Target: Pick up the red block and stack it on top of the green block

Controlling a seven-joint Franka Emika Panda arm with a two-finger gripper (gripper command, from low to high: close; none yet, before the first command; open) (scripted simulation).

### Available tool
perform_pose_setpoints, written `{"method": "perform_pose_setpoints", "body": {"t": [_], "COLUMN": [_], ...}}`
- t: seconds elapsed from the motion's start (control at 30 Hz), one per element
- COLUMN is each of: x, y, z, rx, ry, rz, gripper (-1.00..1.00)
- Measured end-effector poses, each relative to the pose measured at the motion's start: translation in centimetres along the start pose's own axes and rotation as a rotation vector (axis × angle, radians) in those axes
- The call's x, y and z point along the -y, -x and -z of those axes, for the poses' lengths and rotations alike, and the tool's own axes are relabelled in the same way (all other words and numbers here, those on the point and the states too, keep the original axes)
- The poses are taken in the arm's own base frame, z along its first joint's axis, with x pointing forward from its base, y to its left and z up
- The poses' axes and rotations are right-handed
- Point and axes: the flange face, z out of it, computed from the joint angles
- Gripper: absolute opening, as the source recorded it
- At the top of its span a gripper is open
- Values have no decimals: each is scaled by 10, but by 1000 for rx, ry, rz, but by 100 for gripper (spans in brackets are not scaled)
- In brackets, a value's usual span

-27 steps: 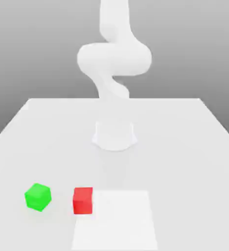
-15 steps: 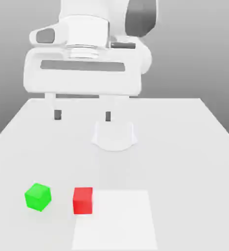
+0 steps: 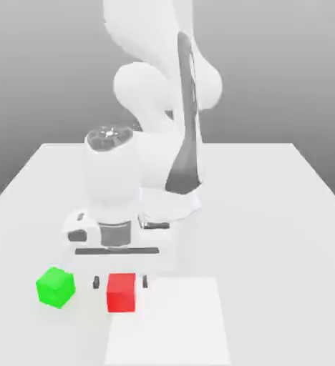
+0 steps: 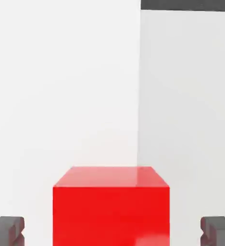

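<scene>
One red block (image 3: 121, 292) sits on the table (image 3: 270, 214) directly between the fingertips of the gripper (image 3: 120, 282), which is spread wide with clear gaps on both sides and grips nothing. In the hand view the same red block (image 4: 111, 204) lies between the two dark fingertips (image 4: 6, 229). One green block (image 3: 55, 287) rests apart from the gripper, toward the exterior view's left. A paler square patch (image 3: 174, 322) borders the red block on the other side. Behind the gripper, the white arm (image 3: 159, 107) rises against a plain grey backdrop.
</scene>
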Motion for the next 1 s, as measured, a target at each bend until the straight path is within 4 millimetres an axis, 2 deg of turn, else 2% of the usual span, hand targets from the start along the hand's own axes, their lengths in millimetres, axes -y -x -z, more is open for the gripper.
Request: {"method": "perform_pose_setpoints", "body": {"t": [0.2, 0.43, 0.53, 0.63, 0.87, 1.0], "x": [0, -3, -17, -52, -114, -117], "y": [0, -3, -15, -37, -67, -71], "z": [-1, 58, 69, 77, 97, 65], "rx": [1, 1, 2, 2, 1, 1], "ry": [0, 0, -1, -2, -1, 0], "rz": [0, -20, -118, -284, -598, -627], "gripper": [-100, -100, -100, -100, -100, -100]}}
